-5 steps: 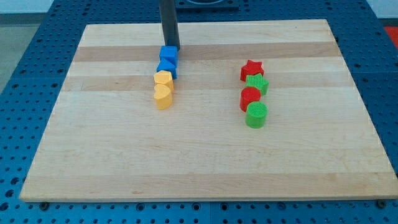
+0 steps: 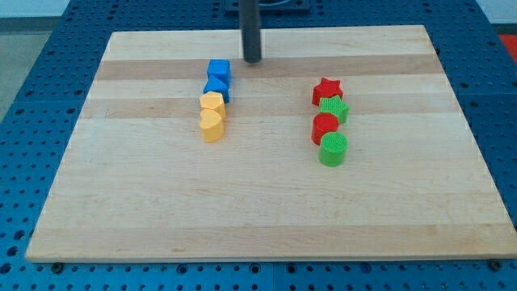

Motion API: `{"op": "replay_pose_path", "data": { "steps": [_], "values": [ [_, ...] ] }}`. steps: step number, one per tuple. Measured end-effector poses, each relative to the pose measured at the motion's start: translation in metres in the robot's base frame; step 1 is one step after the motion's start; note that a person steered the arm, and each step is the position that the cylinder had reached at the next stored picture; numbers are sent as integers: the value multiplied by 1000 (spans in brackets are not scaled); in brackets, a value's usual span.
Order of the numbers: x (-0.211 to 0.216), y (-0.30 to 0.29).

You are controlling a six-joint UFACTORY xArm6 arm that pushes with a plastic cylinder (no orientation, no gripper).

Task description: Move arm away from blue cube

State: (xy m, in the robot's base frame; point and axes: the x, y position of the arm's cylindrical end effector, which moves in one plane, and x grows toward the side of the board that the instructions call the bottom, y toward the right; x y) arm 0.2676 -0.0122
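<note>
Camera view shows my tip (image 2: 253,61) standing clear of the blue cube (image 2: 219,70) — up and to the view's right, holding nothing, no pincer fitted. The retreat looks underway; a further slide away would finish it. The cube — bright, upright — heads the left column.

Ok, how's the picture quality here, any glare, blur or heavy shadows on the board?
In the camera view the light is even and soft: the wooden board shows no glare, and blocks such as the blue cube and green cylinder cast only faint shadows; the blocks' edges look sharp, but my moving tip is blurred, up and to the view's right of the blue cube; the rod's top is cropped by the frame.
</note>
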Motion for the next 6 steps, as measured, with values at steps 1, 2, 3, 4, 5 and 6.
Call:
{"op": "replay_pose_path", "data": {
  "steps": [1,2,3,4,5,6],
  "values": [
    [-1,18],
    [-1,18],
    [-1,18],
    [-2,17],
    [-4,13],
    [-11,13]
  ]
}}
